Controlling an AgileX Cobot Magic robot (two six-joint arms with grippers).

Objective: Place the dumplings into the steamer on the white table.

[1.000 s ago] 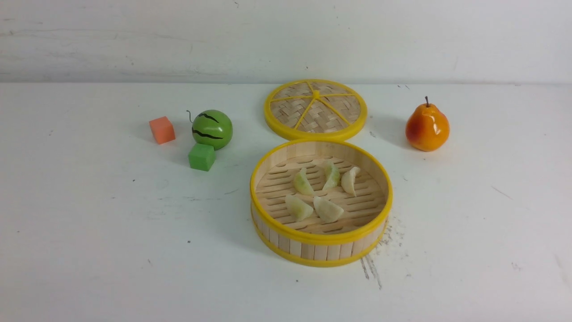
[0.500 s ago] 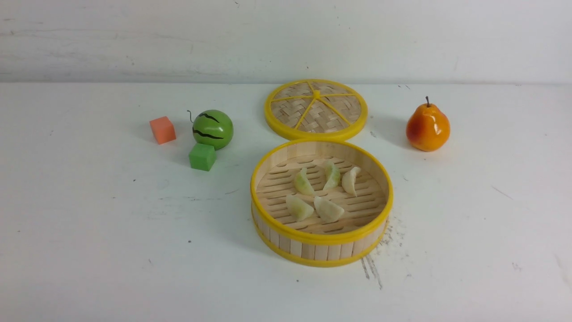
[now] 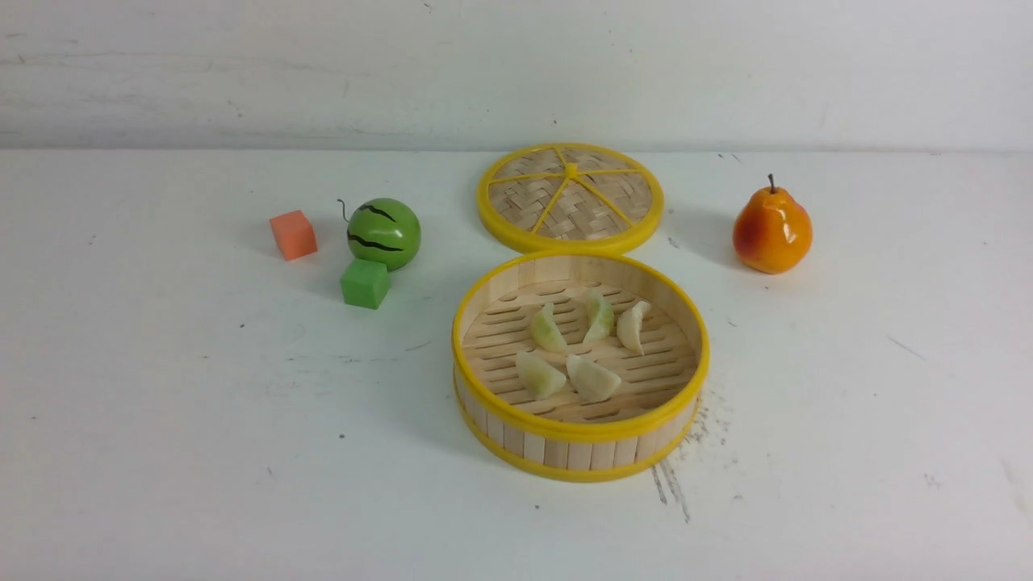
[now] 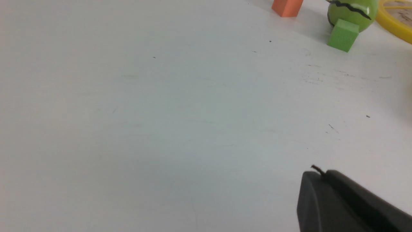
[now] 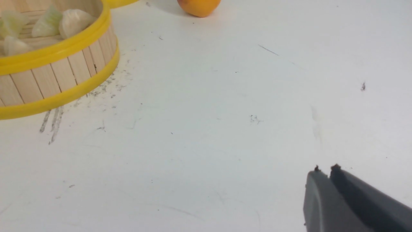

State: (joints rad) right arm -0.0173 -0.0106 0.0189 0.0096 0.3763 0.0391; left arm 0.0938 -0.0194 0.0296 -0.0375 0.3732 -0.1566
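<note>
Right gripper point(image 5: 325, 169) hangs over bare white table point(image 3: 202, 420), jaws nearly together and empty; left gripper point(image 4: 317, 172) likewise closed. All five dumplings point(image 3: 583, 343) lie inside the steamer point(image 3: 579, 436), leftward of the right gripper, which seems nearer.

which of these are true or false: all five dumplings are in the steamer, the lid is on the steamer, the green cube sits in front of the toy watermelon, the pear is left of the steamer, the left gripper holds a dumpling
1. All five dumplings are in the steamer. True.
2. The lid is on the steamer. False: it lies flat on the white table just behind the steamer.
3. The green cube sits in front of the toy watermelon. True.
4. The pear is left of the steamer. False: it stands to the right, farther back.
5. The left gripper holds a dumpling. False: its jaws are shut on nothing, over bare table.
</note>
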